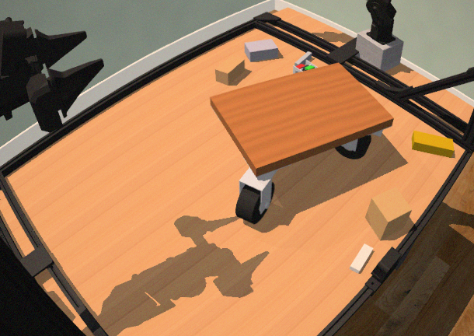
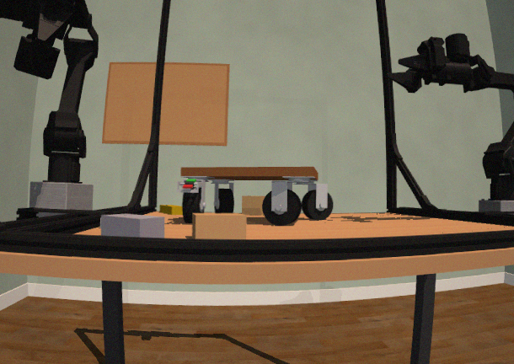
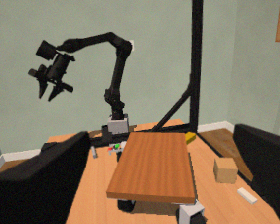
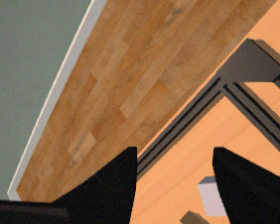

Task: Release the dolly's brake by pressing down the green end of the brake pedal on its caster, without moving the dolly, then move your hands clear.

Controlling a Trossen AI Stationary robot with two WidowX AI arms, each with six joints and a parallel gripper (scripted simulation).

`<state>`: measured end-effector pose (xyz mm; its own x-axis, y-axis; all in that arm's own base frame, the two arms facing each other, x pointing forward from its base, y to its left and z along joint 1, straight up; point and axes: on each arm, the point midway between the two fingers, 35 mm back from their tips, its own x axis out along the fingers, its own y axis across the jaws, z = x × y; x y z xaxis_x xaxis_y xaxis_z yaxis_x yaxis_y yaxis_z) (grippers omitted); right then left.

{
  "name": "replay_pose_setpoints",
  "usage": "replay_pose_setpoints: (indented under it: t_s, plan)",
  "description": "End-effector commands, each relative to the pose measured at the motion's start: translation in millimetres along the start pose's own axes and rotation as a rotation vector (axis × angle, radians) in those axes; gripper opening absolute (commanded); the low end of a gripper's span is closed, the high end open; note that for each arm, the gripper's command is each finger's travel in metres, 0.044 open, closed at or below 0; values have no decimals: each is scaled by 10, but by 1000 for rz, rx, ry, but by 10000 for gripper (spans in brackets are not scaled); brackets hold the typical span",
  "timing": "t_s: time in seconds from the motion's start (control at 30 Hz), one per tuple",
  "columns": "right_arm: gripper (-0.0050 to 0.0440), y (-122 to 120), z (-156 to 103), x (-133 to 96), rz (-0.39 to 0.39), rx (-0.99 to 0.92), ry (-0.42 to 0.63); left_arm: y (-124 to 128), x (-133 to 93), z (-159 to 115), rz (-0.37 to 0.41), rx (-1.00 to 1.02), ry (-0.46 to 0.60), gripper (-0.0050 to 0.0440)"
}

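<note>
Top view: brake pedal not reached, both claws empty.
Right claw (image 2: 50, 33) (image 3: 45, 99) (image 4: 175, 148) is held part-closed on nothing, above and apart from the dolly (image 1: 303, 116) (image 2: 248, 173) (image 3: 154, 167); left claw (image 1: 94, 47) (image 2: 394, 68) (image 3: 163, 131) is wide open, well clear. Pedal is located on the caster at the dolly's right-arm end, green end (image 1: 309, 68) (image 2: 191, 181) (image 3: 117, 146) right beside red end (image 1: 301, 66) (image 2: 188, 186) (image 3: 110, 149), just under the deck edge. Main risk: red pressed instead of green if the approach is slightly off. Deck could be clipped if descent is made too far inboard, and the dolly shoved if force is applied sideways. Grey block (image 1: 261, 50) (image 2: 132, 227) (image 4: 212, 198) and tan wedge (image 1: 229, 73) (image 2: 220, 227) (image 4: 191, 217) could be knocked by a low sweep.
</note>
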<state>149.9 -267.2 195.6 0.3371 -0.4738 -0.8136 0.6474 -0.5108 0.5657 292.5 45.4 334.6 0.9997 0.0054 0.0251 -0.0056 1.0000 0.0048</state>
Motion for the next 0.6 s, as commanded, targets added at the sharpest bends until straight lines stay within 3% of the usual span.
replay_pose_setpoints:
  t_s: [0.0,0.03,0.1,0.23,0.57]
  plan:
    - [104,63,-281,82,-25,-294,65,104,-122,119,3,1,-13,440]
    - [80,73,-372,105,-30,-383,86,131,-155,134,4,2,-12,440]
    - [80,73,-372,105,-30,-383,86,131,-155,134,4,2,-12,440]
    - [0,84,-817,195,-39,-827,192,239,-326,203,4,4,-6,440]
    - [0,-72,-1693,265,17,-1725,421,319,-702,322,2,6,7,440]
